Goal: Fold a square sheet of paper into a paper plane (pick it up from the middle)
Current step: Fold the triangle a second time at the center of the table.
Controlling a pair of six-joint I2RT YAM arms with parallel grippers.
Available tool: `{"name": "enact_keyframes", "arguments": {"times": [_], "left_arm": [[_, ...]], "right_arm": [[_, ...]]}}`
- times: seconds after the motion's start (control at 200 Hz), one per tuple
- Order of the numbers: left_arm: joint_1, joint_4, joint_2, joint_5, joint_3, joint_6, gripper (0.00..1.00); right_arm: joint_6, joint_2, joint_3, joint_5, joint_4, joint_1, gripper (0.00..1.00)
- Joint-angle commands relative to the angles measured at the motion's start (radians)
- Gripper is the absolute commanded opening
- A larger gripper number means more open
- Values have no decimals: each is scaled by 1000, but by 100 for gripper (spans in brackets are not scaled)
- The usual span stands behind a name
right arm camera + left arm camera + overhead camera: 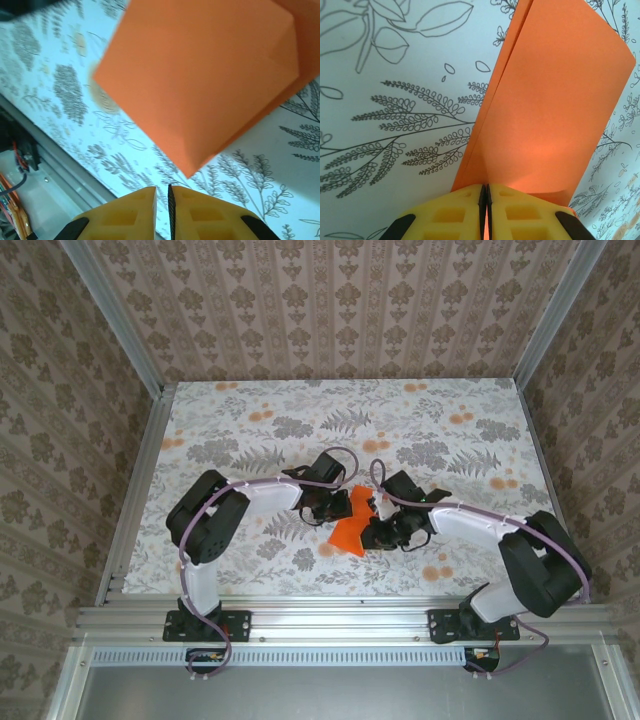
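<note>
Your left gripper (485, 192) is pressing on the near edge of the folded orange sheet (550, 100), holding it down on the desk (395, 165) straight ahead, likely so your right gripper (162, 195), jaws nearly together on nothing visible, can work the corner just in front of it.

The white-and-black left arm (210, 525) and right arm (515, 550) both reach inward from their bases, elbows out, wrists tipped down so their heads nearly meet. The left pincer (485, 189) has its yellow fingers (447, 212) pressed together on a bright orange sheet of paper (555, 110). The right pincer (163, 190) has its fingers nearly together, with a thin slit between them.
</note>
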Motion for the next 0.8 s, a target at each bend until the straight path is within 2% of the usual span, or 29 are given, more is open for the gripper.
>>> {"name": "enact_keyframes", "arguments": {"times": [0.0,0.15,0.37,0.595,0.795], "left_arm": [[-8,-61,41,-18,5,30,13],[-8,-61,41,-20,4,31,13],[-9,-70,35,-22,2,37,13],[-8,-77,34,-31,-1,40,13],[-8,-76,38,-31,0,39,13]], "right_arm": [[59,-11,23,-24,41,5,16],[106,77,42,-70,140,14,17],[96,200,31,-53,124,25,17],[132,192,-88,-88,172,25,17],[152,173,-126,-90,175,25,18]]}}
